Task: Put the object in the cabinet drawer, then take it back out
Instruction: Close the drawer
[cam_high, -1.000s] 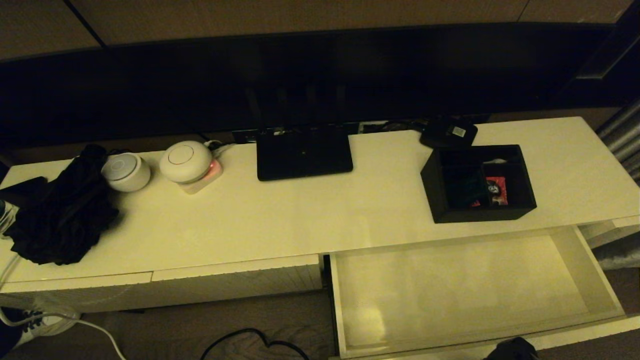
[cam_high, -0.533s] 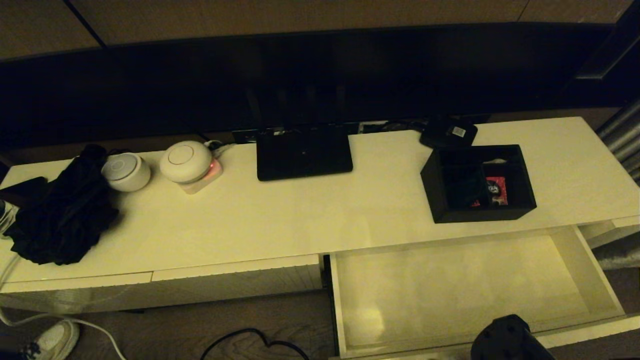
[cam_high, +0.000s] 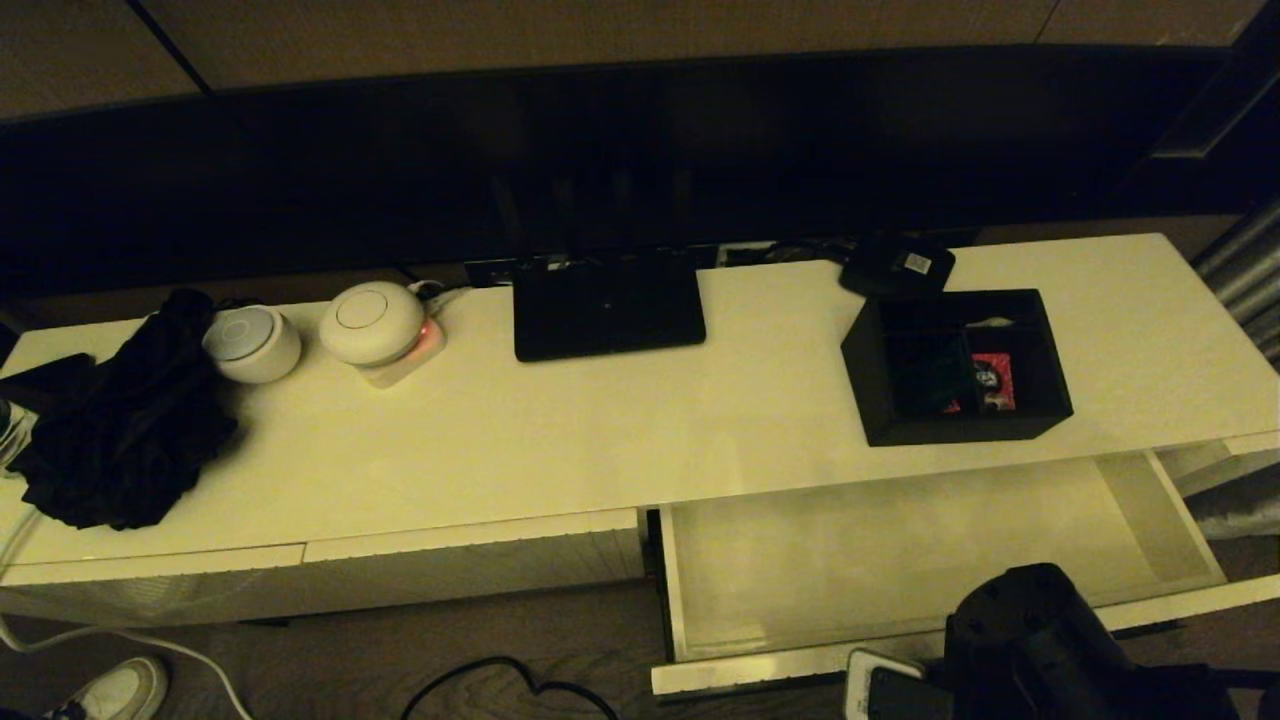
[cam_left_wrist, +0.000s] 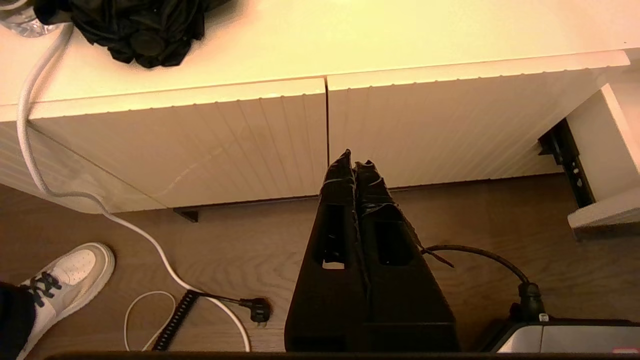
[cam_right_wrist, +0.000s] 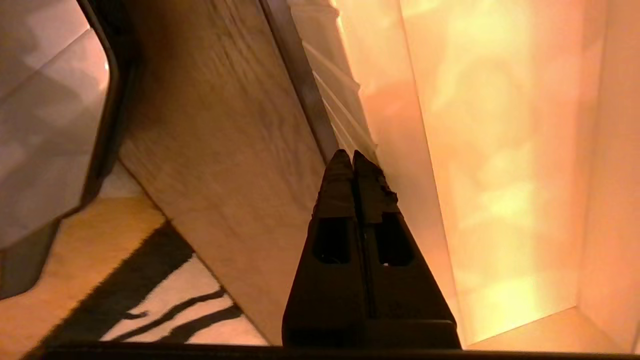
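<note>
Right wrist view: right gripper (cam_right_wrist: 353, 156) clenched empty, seemingly touching the cabinet drawer (cam_right_wrist: 400, 165) front

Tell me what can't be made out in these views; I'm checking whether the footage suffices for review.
- Black box: head view only; its left compartments are too dark to read.
- Right claw: shut, at the drawer front in the right wrist view; contact unclear. In the head view the arm hides it.
- Left claw: shut, parked below the closed fronts; outside the head view.

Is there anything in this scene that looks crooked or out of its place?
The black box sits straight on the cabinet top, roughly square to its edge. The drawer below is pulled open and holds nothing. No spill or damage shows.
</note>
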